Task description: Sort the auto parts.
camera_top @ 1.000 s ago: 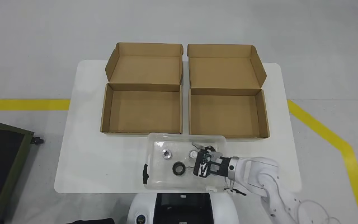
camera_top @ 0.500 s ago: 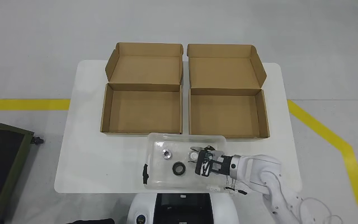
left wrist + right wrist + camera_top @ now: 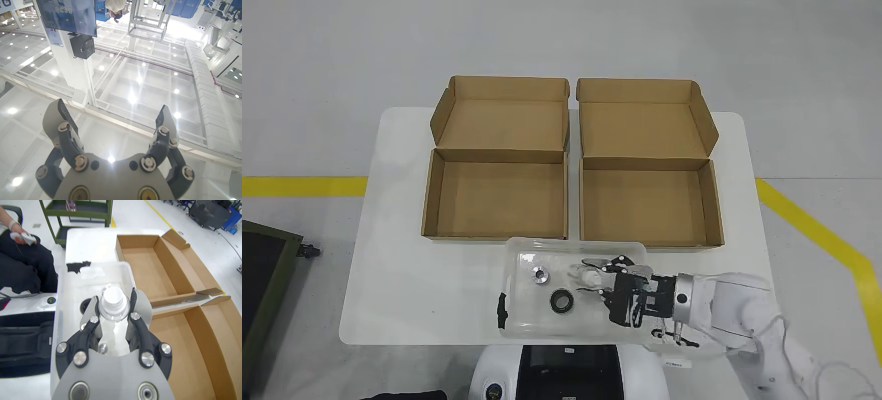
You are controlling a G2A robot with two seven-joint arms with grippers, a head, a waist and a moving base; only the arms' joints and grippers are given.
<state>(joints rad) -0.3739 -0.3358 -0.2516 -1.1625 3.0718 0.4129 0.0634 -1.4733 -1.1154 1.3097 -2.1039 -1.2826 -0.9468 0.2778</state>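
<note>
Clamped tight in the right jaws: a white stepped part [image 3: 113,300] with a clear round collar, over the clear bin [image 3: 542,241] at the counter's [image 3: 392,260] near edge. Down in the bin, a black ring [image 3: 562,299] and a silver fitting [image 3: 538,275]. Just beyond, a left-hand cardboard box [image 3: 497,200] and a right-hand cardboard box [image 3: 644,205], open, side by side. As for the left jaws: wide apart, aimed at the ceiling.

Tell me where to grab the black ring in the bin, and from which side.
Pinch the black ring across its outer rim, coming straight down from above. It appears to lie flat on the bin floor, hole up, and the walls block a sideways approach.
</note>
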